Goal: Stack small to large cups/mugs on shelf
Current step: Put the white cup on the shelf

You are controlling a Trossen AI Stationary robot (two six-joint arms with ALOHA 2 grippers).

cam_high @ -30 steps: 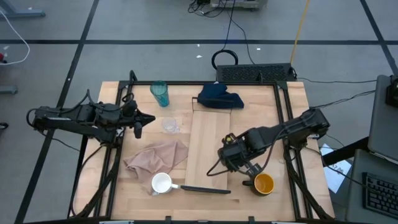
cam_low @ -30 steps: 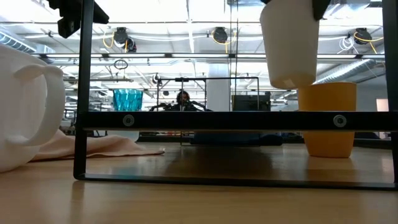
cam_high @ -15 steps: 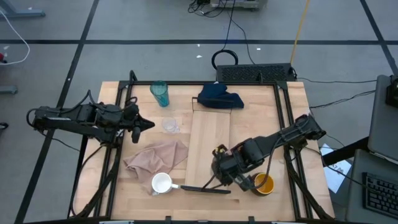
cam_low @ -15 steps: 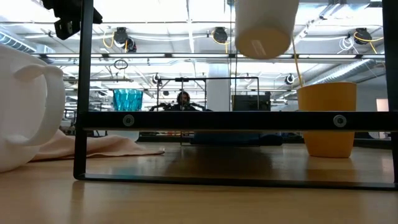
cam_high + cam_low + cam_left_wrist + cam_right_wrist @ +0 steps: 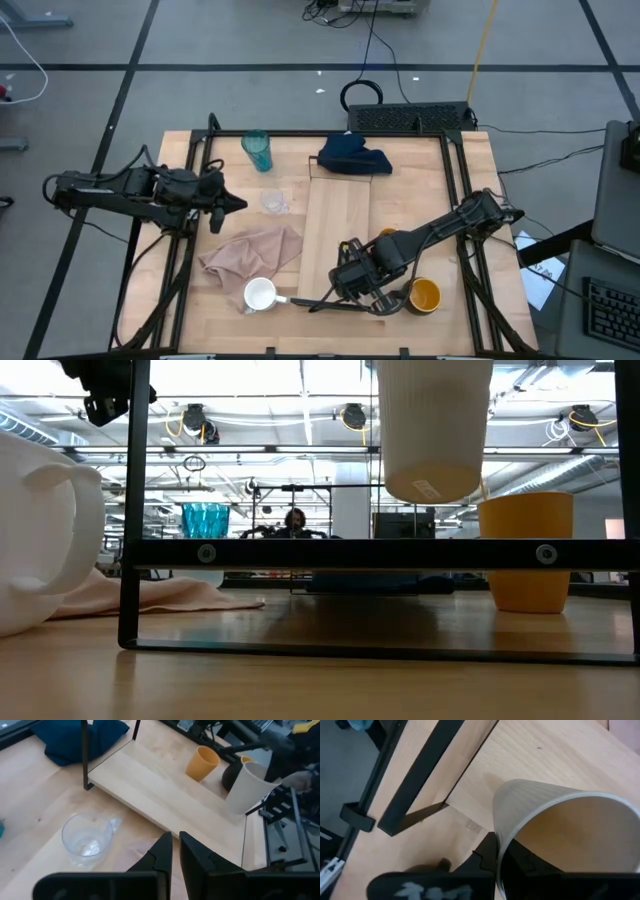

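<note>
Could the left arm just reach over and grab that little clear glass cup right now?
Probably yes. The left gripper, shut and holding nothing, hovers just beside the tiny clear cup, with only bare tabletop between them. It would need to open first. The right gripper is busy holding the beige cup.

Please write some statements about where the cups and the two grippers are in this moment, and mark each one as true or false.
1. The right gripper holds the beige cup above the shelf. True.
2. The tall teal tumbler stands on the shelf. False: it stands on the tabletop, near the far left corner.
3. The left gripper grips the tiny clear cup. False: its fingers are nearly together with nothing between them, and the cup sits apart on the table.
4. The white mug sits on the table near the pink cloth. True.
5. The small orange cup lies tipped over on the blue cloth. False: it stands by the shelf's edge.
</note>
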